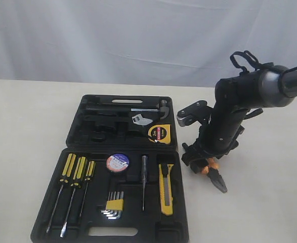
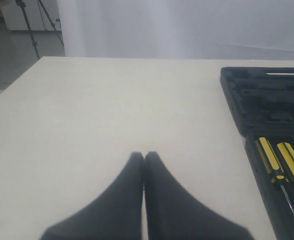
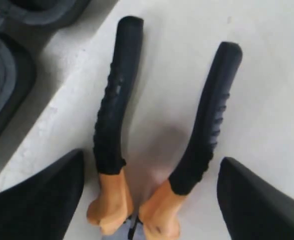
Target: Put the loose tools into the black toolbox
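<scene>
The black toolbox [image 1: 87, 229] lies open on the table. In its recesses sit the yellow-black utility knife [image 1: 165, 188], the black tape roll [image 1: 118, 162] and the yellow tape measure [image 1: 159, 133]. The pliers [image 1: 218, 181] lie on the table just right of the case. My right gripper [image 3: 152, 160] is open, its fingers straddling the pliers' [image 3: 111, 125] black-orange handles without touching them. My left gripper [image 2: 144, 156] is shut and empty above bare table left of the toolbox [image 2: 262, 100]; it does not show in the exterior view.
Three yellow-black screwdrivers [image 1: 70, 174], a hex key set [image 1: 114, 206] and a thin tester [image 1: 144, 177] lie in the near half of the case. A hammer [image 1: 148, 109] rests in the far half. The case edge [image 3: 6, 85] lies close beside the pliers.
</scene>
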You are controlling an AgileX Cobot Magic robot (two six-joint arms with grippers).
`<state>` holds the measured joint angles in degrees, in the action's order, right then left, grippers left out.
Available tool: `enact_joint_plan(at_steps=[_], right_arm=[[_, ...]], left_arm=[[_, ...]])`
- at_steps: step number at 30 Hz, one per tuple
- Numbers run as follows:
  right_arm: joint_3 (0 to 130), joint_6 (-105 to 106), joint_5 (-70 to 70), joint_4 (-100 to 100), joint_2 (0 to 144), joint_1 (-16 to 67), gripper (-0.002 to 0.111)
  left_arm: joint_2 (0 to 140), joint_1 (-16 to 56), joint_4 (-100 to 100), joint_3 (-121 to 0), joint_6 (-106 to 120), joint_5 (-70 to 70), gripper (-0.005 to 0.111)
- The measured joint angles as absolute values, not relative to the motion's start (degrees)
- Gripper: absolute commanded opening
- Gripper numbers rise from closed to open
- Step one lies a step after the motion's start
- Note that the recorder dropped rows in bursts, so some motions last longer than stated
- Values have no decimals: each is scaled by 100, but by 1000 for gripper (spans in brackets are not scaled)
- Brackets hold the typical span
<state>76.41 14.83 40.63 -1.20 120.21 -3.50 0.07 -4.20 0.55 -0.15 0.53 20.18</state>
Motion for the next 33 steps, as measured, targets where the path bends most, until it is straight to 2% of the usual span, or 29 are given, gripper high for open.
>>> enact_joint_plan(at_steps=[3,5,8,13,21,29,33], right_arm=[[7654,1494,4065,-110,12034,-350,70],[7654,1525,4065,-110,12034,-350,65],[7657,1583,4065,-98,12044,-350,43],[7657,1623,4065,-90,12044,-350,-1],[7784,1855,4260,-90,12065,-350,-1],[8598,2525,5854,-109,12002,-350,-1],[8875,2568,6183,-109,11817,-350,-1]], left_arm=[[7,-420,55,-15,53,2018,0],[7,-420,55,-15,53,2018,0],[7,-420,55,-15,53,2018,0],[7,-420,55,-15,53,2018,0],[7,-420,55,-15,53,2018,0],[7,-420,55,-15,53,2018,0],[7,-420,55,-15,53,2018,0]])
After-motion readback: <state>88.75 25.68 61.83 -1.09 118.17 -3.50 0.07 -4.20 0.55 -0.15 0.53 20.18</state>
